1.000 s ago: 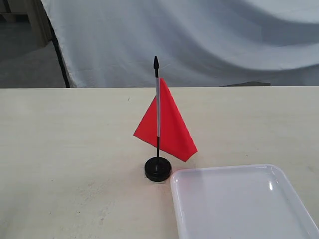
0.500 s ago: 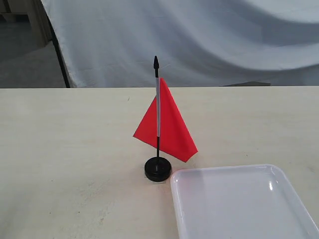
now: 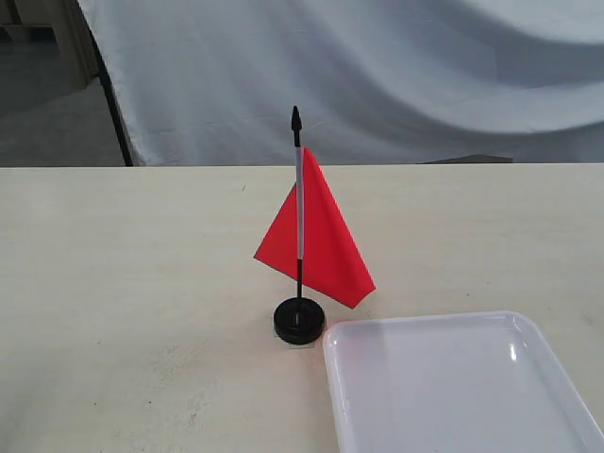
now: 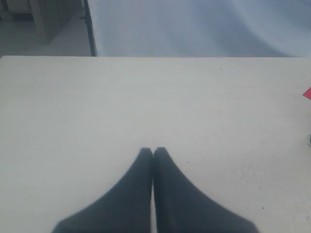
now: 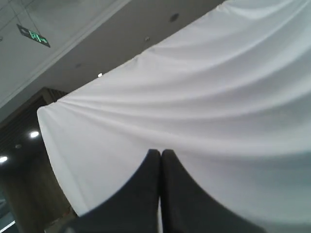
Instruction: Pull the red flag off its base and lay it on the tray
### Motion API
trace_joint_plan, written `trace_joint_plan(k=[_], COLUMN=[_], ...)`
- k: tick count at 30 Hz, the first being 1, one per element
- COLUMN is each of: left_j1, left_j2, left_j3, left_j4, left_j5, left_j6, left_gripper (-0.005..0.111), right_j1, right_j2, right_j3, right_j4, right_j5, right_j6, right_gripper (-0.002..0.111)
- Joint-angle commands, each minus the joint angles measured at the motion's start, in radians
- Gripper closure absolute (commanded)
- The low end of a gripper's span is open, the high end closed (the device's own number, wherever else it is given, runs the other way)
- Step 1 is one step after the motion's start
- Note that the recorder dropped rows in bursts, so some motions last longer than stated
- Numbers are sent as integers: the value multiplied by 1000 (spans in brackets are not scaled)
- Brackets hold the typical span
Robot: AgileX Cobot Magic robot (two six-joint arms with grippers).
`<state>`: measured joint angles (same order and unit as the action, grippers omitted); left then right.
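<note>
The red flag stands upright on its thin pole in the small round black base at the middle of the table. Just right of the base lies the white tray, holding nothing. Neither gripper shows in the exterior view. In the left wrist view my left gripper is shut with nothing in it, low over bare table, and a sliver of the red flag peeks in at the picture's edge. My right gripper is shut too, holding nothing, tilted up toward the white cloth backdrop.
A pale wooden table stretches wide on both sides of the flag. A white draped cloth hangs behind its far edge, with a dark stand leg at the back left.
The cloth of the flag has shifted very slightly; my right gripper has risen and turned.
</note>
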<state>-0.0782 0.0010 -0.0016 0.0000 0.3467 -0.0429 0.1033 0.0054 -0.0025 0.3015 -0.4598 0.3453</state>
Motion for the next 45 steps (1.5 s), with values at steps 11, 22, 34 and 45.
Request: trace_joint_plan(k=[11, 22, 34, 45], left_j1=[-7, -7, -7, -7], left_j2=[-1, -1, -1, -1], left_j3=[2, 2, 2, 2], left_j4=[0, 0, 0, 0], left_j5=[-4, -4, -4, -4], left_j6=[1, 1, 1, 1], left_gripper=[107, 107, 107, 107], right_j1=[3, 15, 228, 230], right_j2=[406, 1230, 1752, 1652], right_j3=[3, -188, -346, -346], right_j4=[-189, -806, -829, -822], right_j5=[-382, -472, -685, -614], right_j6=[70, 46, -309, -203], right_gripper=[108, 108, 109, 48])
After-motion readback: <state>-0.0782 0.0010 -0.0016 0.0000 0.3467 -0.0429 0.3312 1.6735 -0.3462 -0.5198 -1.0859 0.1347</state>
